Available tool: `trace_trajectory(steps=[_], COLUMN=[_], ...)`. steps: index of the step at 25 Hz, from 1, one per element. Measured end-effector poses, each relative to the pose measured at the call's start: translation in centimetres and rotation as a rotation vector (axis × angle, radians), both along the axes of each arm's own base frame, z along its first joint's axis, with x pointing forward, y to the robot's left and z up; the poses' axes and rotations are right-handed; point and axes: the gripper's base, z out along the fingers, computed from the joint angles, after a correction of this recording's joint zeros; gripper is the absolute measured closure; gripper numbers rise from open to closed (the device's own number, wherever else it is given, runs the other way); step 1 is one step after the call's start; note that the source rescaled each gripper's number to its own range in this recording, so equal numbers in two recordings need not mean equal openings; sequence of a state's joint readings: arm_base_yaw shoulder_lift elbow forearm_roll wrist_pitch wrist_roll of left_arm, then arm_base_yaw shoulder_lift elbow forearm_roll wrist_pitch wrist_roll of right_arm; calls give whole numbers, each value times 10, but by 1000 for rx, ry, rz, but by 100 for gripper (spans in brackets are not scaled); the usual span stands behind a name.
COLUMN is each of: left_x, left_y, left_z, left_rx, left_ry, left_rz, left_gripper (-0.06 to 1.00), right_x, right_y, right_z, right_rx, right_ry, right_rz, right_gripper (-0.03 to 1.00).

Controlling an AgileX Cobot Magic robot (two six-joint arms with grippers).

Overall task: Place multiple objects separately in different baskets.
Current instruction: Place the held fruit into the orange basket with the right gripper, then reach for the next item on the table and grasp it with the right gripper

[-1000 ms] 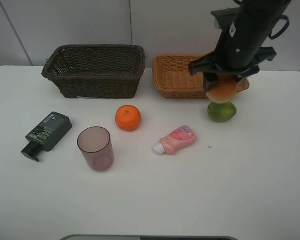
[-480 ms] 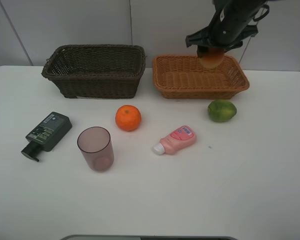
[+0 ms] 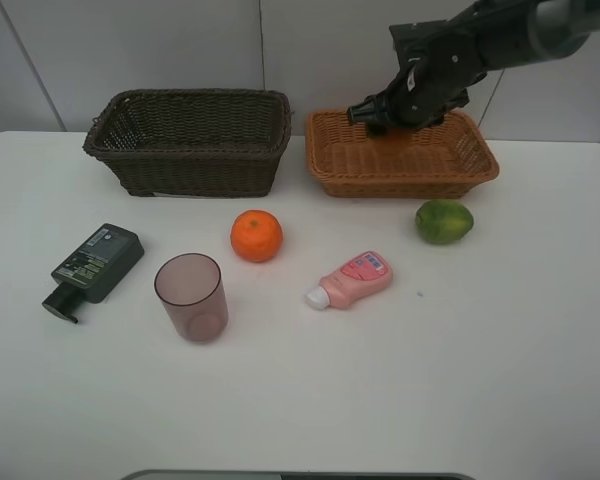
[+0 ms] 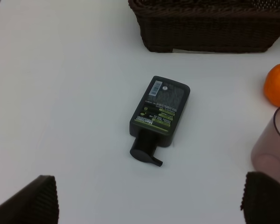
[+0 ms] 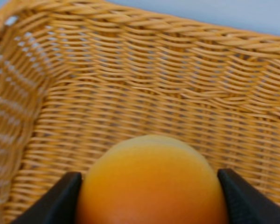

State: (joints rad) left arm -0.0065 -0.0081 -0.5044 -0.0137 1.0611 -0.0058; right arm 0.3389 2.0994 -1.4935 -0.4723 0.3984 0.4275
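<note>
High overview; wrist views close over table (image 4: 60,93), basket (image 5: 130,84).

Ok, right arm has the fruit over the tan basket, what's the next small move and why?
Probably lower the right gripper a little and open it. It is shut on the red-yellow fruit, which hangs over the inside of the light basket, so a short drop should leave it there.

— What colour is the wicker?
— Woven: dark brown basket (image 3: 190,165), orange-tan basket (image 3: 330,165).
— And the rest?
— A bright orange (image 3: 256,236), green fruit (image 3: 444,221), red-yellow fruit (image 5: 151,182) shading yellow to orange-red, white-capped pink bottle (image 3: 352,279), dark green pump bottle (image 3: 95,264), translucent mauve cup (image 3: 191,296), white table (image 3: 400,400).
</note>
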Motion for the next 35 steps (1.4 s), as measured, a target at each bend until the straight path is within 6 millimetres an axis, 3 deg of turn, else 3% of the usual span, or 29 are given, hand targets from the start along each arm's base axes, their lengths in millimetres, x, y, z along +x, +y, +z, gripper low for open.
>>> trace_trajectory(steps=[11,12,17,20,30,35], left_x=[0,0,0,0,0,0], left_y=[0,0,0,0,0,0], left_z=[0,0,0,0,0,0], left_rx=[0,0,1,1,1,1], left_ry=[0,0,0,0,0,0], left_rz=[0,0,1,1,1,1], left_gripper=[-6,-6,-6,-6,-6,-6], right_x=[5,5,5,5,2,-5], right_y=[-7,-7,-7,-7,-10,-14], right_z=[-2,-1,-1,-1,0,21], right_rx=[14,14,15,15,1,15], right_ry=[-22,-22,-23,-23,10,13], right_rz=[-6,-5,-5,-5,-36,-84], right_gripper=[85,83,54,46,45,45])
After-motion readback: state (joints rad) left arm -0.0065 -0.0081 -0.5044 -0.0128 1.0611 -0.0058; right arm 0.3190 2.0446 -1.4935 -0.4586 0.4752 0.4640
